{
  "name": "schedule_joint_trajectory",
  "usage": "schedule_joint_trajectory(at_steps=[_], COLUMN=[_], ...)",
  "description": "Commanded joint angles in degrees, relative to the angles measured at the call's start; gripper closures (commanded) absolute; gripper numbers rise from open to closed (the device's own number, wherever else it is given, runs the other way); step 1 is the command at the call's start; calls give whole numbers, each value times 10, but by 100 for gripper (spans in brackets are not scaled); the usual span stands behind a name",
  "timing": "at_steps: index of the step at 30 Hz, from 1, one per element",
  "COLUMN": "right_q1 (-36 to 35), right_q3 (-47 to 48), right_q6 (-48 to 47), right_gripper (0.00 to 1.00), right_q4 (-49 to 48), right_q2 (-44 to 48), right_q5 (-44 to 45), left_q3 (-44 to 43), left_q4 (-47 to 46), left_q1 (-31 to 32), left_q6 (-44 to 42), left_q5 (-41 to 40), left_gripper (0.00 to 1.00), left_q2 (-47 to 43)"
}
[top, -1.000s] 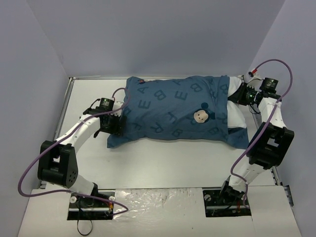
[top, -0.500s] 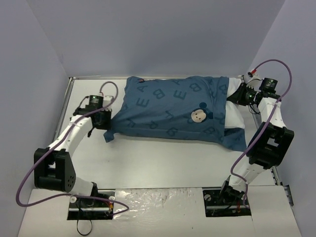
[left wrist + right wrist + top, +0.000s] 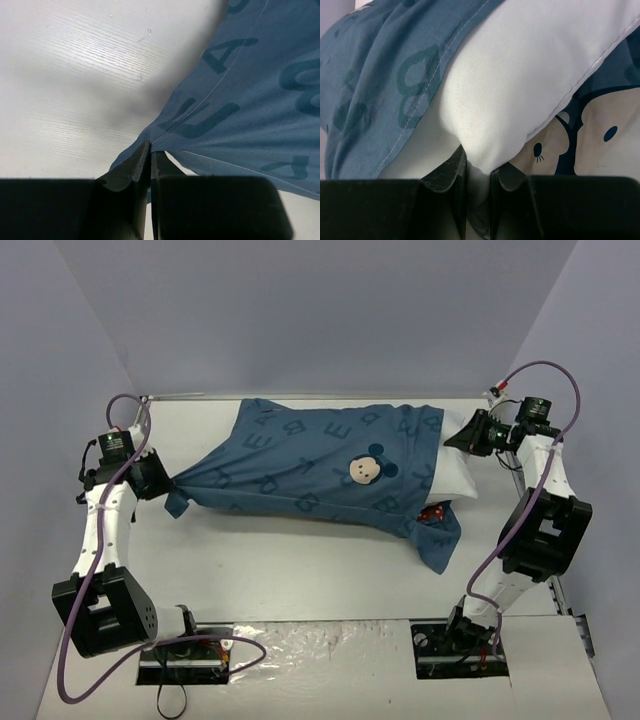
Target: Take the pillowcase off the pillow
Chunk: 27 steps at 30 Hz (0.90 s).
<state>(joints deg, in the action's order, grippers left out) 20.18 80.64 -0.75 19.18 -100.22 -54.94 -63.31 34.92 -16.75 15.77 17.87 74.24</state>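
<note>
The teal-blue pillowcase (image 3: 300,465), printed with letters and a mouse face, lies stretched across the table, pulled to a point at its left end. My left gripper (image 3: 165,483) is shut on that corner of the pillowcase (image 3: 225,105), the cloth pinched between its fingers (image 3: 135,165). The white pillow (image 3: 455,465) sticks out of the case's open right end. My right gripper (image 3: 455,440) is shut on the pillow (image 3: 520,80), with a fold of its white cover squeezed between the fingers (image 3: 447,172). The case's hem (image 3: 415,95) runs beside that grip.
A loose flap of the pillowcase (image 3: 437,540) hangs toward the front right, with a red patch showing. The white table (image 3: 300,570) is walled on three sides by grey panels. Cables loop off both arms.
My left gripper has shut on the pillowcase corner and pulled it far to the left. The case has slid left and stretched flat, baring more of the pillow held at the right.
</note>
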Motion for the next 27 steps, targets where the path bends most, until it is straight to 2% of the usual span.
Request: schedule_joint_trajectory(at_steps=[1,3,6,8,10,14,17,22,23,25,26,27], right_q1=[70,67,31,13,47,150,193,224,224,214,204,167], right_q3=[53,42,23,-34,-53,-48,-33,-36,-41,-51,-60,-70], right_q6=[-10,-36,-159,-225,-239,-232,-258,-303,-315,-401,-421,-469], right_gripper=[100,100,100,100,100,100,100,100,100,100,100,100], right_q4=[-78,-74,29,31,29,32,51,95,106,176,187,200], right_q2=[50,50,40,70,80,65,58,57,55,49,53,58], right_q5=[53,54,94,133,162,142,135,140,138,118,120,131], left_q3=[-61,-64,-43,-22,-9,-19,-45,-73,-74,-65,-59,-51], left_q4=[-11,-14,-30,-21,-13,-9,-6,-3,-12,-41,-58,-98], left_q1=[-44,-44,-40,-40,-50,-93,-103,-107,-107,-104,-99,-74], left_q6=[-5,-2,4,-4,-11,-6,3,11,18,29,51,63], left_q5=[-121,-102,-58,-69,-99,-104,-107,-104,-87,-34,40,76], left_gripper=[98,98,98,98,98,98,98,98,98,98,98,92], left_q2=[-1,6,6,0,-5,-1,12,28,28,31,35,39])
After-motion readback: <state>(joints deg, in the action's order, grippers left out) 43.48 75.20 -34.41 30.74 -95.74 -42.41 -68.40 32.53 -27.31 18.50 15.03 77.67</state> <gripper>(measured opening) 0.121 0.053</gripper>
